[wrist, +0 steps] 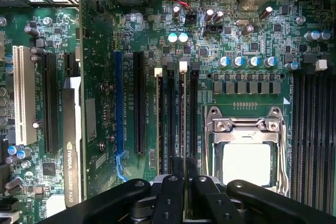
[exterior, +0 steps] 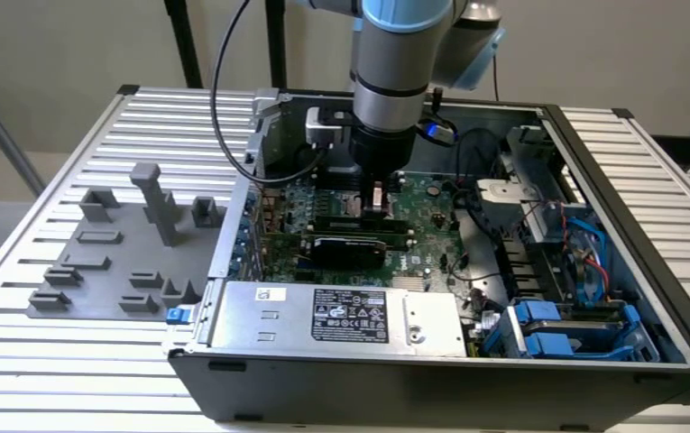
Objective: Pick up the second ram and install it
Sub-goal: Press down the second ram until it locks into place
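Observation:
My gripper [exterior: 376, 200] reaches down into the open computer case [exterior: 633, 225], low over the green motherboard [exterior: 423, 230]. In the wrist view its two black fingers [wrist: 176, 167] stand close together, shut on the second ram [wrist: 181, 119]. I see that slim stick edge-on, running away from the fingertips along a memory slot that ends in a white latch [wrist: 183, 66]. It stands upright in line with the slot; how deep it sits cannot be told. My gripper [wrist: 184, 165] is just beside the silver CPU socket [wrist: 247, 156].
More black memory slots [wrist: 310, 129] lie past the CPU socket, and long expansion slots [wrist: 138, 108] on the other side. In the exterior view a dark graphics card [exterior: 345, 245] and the silver power supply [exterior: 345, 316] sit in front of the gripper. A grey fixture block [exterior: 116, 262] stands outside the case on the exterior view's left.

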Robot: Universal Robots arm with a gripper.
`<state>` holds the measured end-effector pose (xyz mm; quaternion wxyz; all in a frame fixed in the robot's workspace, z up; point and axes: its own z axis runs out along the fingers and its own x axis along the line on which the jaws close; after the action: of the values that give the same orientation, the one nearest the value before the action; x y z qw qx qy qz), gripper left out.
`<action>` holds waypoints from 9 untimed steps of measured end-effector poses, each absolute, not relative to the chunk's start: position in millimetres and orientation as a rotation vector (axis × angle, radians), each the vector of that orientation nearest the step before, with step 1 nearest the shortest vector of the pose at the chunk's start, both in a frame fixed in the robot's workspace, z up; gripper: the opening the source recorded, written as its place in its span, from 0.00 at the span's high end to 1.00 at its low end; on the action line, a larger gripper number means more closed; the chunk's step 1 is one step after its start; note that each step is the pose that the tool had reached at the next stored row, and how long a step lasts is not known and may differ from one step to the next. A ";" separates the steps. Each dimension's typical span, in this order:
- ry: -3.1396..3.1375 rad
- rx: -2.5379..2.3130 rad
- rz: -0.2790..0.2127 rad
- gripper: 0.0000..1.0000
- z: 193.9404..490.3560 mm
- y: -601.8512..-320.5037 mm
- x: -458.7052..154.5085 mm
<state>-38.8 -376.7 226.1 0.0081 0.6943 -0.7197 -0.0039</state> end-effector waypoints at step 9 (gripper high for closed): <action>-2.252 2.172 -0.007 1.00 225.8 -376.7 -38.8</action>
<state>-38.8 -376.7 225.8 0.0065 0.6943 -0.7197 -0.0024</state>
